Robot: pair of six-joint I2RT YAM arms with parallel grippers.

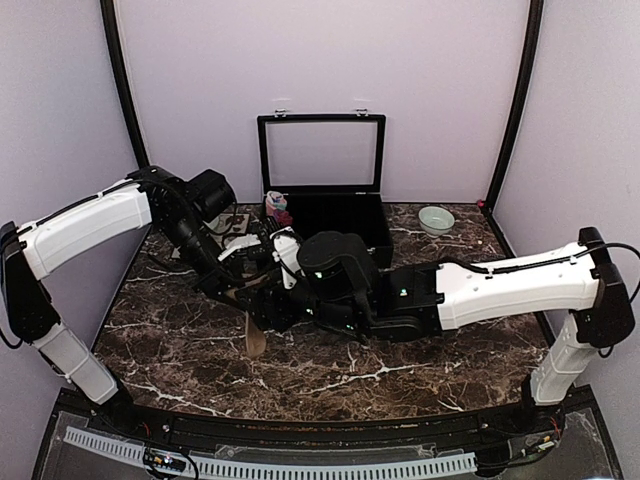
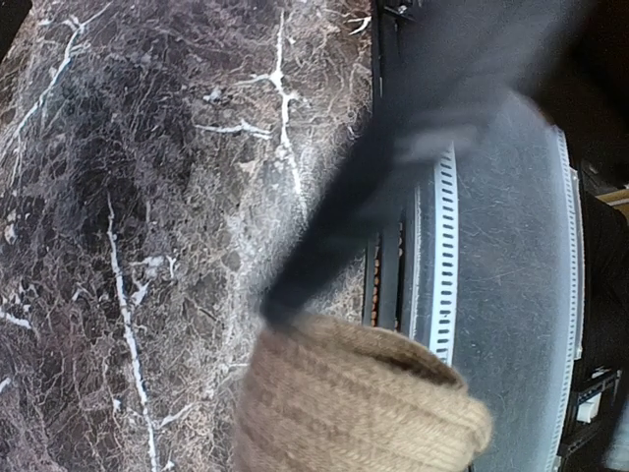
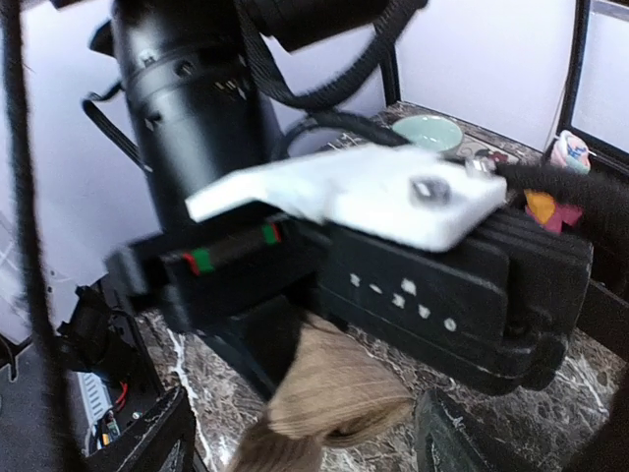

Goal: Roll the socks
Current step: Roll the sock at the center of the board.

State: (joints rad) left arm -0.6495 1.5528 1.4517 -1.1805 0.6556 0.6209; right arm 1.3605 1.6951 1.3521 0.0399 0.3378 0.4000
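1. White marks on the casing of the left claw (image 1: pixel 245 303) are too blurred to read.
2. One tan sock (image 2: pixel 354 403) hangs over the marble tabletop (image 1: pixel 400 370), pinched in the left claw.
3. The right claw (image 1: pixel 285 315) sits just beside it; its jaws stand open.
4. One black box (image 1: pixel 340 215), two pale green bowls (image 1: pixel 436 219).
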